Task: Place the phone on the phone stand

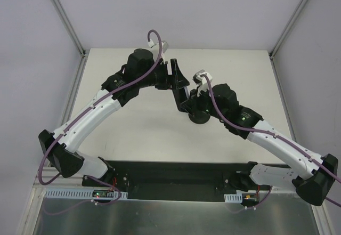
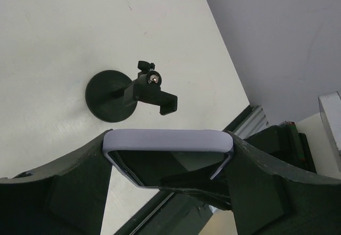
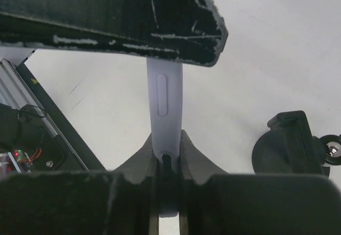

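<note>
While clenching the phone [image 2: 168, 140] across its width in the left tool [image 2: 169, 157], also pinching its thin pale edge in the right tool [image 3: 167, 155], pressed tight against both faces. Holding it off the tabletop [image 1: 133, 139], on edge rather than flat, above and near the phone stand [image 2: 114, 97]. Leaving that stand upright on its round base, clamp bracket [image 2: 155, 95] at the top of the stem, apart from the phone and untouched.

Reads as a mid-air handover or a two-armed re-grip, ahead of the placing itself. Not yet seated in the bracket. Next calls for releasing one tool only after securing the hold with the other, then turning the phone to line up with the bracket and lowering it in gently. Calls also for care not to knock over so light a stand, and for watching against slip at the thin-edge pinch.

Hard to separate phone from tools in the top view, all merging into one dark mass, with the stand's base half hidden beneath the right wrist. Cannot judge the width of the bracket's mouth from any view, nor the facing of the screen. Loses the phone's lower end behind the right tool's fingers in the left wrist view. Loses its upper end behind a scuffed dark slab, possibly the left tool, in the right wrist view.
</note>
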`<move>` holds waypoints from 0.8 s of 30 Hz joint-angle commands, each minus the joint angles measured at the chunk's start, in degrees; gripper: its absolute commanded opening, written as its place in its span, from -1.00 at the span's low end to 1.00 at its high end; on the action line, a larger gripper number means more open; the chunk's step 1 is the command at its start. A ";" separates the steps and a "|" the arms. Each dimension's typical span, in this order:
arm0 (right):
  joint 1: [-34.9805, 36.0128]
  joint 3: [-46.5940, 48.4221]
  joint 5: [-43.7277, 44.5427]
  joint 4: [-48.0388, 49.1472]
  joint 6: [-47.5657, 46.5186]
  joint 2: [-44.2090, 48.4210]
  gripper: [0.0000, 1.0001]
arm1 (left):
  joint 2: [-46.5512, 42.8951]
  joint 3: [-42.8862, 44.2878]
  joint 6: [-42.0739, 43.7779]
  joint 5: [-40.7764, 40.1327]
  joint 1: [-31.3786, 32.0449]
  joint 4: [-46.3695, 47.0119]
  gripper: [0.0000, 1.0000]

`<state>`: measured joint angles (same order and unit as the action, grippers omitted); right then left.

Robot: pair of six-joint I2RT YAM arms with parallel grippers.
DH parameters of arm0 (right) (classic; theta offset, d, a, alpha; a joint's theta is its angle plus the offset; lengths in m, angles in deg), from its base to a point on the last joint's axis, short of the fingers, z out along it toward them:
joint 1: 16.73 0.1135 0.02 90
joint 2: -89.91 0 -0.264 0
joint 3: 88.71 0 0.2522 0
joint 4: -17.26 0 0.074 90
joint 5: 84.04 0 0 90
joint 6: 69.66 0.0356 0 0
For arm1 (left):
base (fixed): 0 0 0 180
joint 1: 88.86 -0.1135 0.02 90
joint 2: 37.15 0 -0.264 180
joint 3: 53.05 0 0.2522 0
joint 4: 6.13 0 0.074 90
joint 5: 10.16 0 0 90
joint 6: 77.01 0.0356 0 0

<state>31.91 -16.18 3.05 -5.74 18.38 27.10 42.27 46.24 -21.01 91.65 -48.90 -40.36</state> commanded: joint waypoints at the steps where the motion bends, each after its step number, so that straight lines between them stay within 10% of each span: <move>1: -2.93 -2.68 -4.72 7.29 4.76 3.30 -0.99 | 1.00 2.88 -4.41 16.08 -4.18 7.36 -0.86; 3: -5.83 -5.58 -8.57 8.44 5.99 6.11 -0.99 | 0.74 2.01 -4.32 19.20 -5.59 8.77 0.32; 6: -10.49 -9.26 -15.59 8.97 6.61 10.32 -0.99 | -1.62 -0.62 -1.61 22.81 -6.57 12.46 0.78; 12: -22.97 -17.18 -36.85 19.42 15.13 19.20 -0.99 | -5.32 -5.11 5.26 29.65 -6.65 17.29 0.87; 24: -25.88 -22.38 -51.83 51.59 38.07 19.57 -0.99 | -3.58 -13.83 -13.20 45.49 -4.46 54.74 0.76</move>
<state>6.34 -39.33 -42.18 27.03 47.65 47.49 37.88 30.09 -28.97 130.58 -55.30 -0.32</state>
